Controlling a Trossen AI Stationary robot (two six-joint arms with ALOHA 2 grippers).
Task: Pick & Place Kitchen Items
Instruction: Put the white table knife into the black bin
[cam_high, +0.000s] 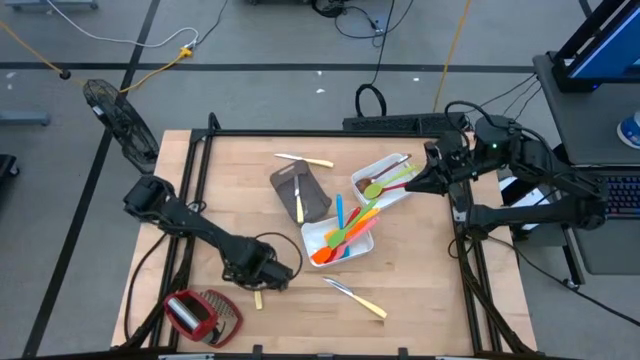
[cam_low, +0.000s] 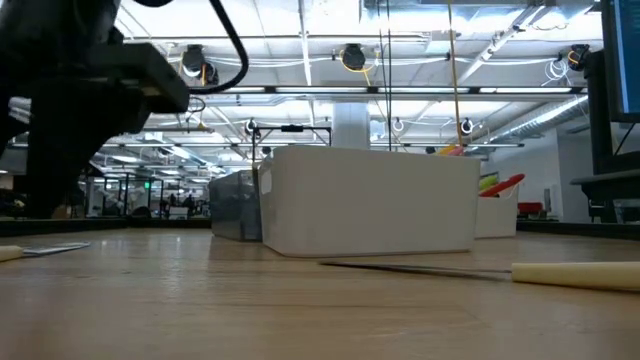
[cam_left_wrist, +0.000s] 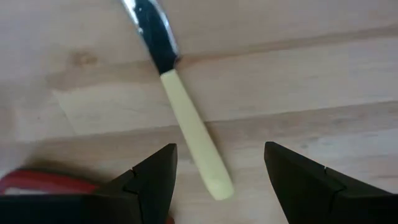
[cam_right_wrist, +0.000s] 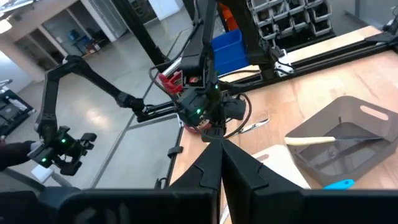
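Left gripper (cam_left_wrist: 214, 171): spread open above a pale-handled knife (cam_left_wrist: 186, 121), lower left of the table (cam_high: 420, 300), not grasping it.
Right gripper (cam_right_wrist: 221, 152): clenched empty, right edge.

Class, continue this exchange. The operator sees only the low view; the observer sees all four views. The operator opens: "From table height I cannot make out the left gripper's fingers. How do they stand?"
Observer: The left gripper is open, pointing down at the table.
Operator: Does anything lie under it?
Observer: A pale-handled knife lies flat on the wood between the fingers, not gripped.
Operator: And the other arm?
Observer: The right gripper is shut and empty, raised high above the table.
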